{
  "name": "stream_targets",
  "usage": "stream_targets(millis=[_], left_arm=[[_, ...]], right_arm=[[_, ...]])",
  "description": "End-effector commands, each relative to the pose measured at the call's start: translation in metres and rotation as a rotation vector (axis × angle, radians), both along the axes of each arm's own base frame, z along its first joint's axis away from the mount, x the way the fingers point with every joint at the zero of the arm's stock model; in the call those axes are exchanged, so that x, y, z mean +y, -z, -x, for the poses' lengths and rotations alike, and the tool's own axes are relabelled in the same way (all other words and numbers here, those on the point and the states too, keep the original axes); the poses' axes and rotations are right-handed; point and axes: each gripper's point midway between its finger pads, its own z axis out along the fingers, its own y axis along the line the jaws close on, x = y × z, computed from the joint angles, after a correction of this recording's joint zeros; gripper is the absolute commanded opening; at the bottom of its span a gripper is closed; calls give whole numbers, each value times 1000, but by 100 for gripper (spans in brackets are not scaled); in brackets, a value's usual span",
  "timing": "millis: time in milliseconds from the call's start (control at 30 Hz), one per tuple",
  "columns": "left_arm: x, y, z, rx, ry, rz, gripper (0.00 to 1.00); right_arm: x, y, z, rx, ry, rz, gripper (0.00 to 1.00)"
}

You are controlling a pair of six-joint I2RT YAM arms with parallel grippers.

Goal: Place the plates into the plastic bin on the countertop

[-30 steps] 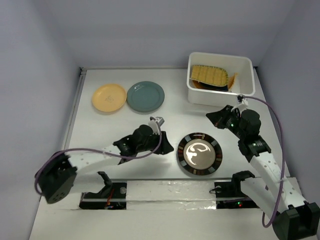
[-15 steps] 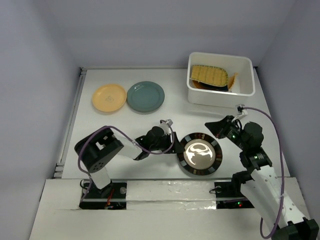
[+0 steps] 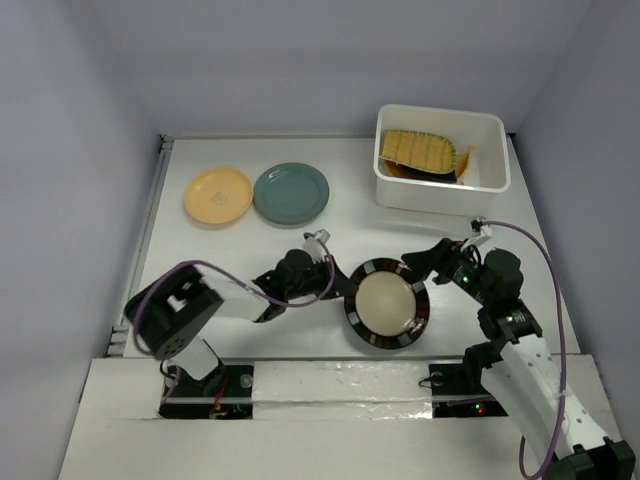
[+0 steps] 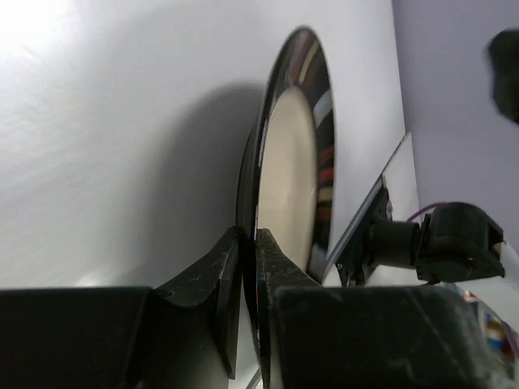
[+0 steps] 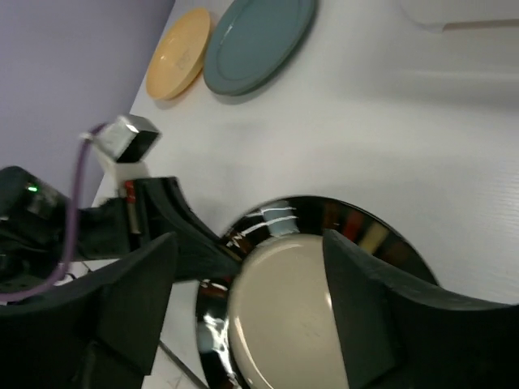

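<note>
The black-rimmed plate [image 3: 388,305] with a white centre stands tilted on the countertop [image 3: 230,255], its left side raised. My left gripper [image 3: 343,291] is shut on that plate's left rim; in the left wrist view the jaws [image 4: 250,237] pinch the thin edge of the plate [image 4: 296,162]. My right gripper [image 3: 420,262] hovers open just above the plate's far right rim, and the right wrist view shows its fingers [image 5: 251,251] spread over the plate [image 5: 300,324]. A yellow plate [image 3: 218,195] and a grey-teal plate [image 3: 291,193] lie at the back left. The plastic bin [image 3: 430,195] holds a yellow leaf plate [image 3: 420,150].
An orange plate [image 3: 466,158] and a dark one lean inside the bin under the leaf plate. A raised rim [image 3: 150,230] runs along the countertop's left edge. Purple cables loop over both arms. The arm bases sit on a taped strip [image 3: 340,385] at the near edge.
My left gripper has closed on the black-rimmed plate's left rim and tipped it up off the counter. My right gripper has opened wide and come down toward the plate's right side.
</note>
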Motion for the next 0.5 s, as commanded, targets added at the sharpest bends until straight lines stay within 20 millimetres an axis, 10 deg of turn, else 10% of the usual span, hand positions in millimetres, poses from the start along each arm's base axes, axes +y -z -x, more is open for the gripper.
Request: stream_targets(millis=[0,267,467], left_arm=[[22,-67,-31,-185,-92,77,0],[83,-167,-44,-372,-203,167,0],[89,-195,-36,-413,-177,235,0]], right_arm=[[-8,-23,-4,-71,43,38,80],[2,-15,-2,-77,-14,0,92],[19,-11,5,-69,-137,-19,93]])
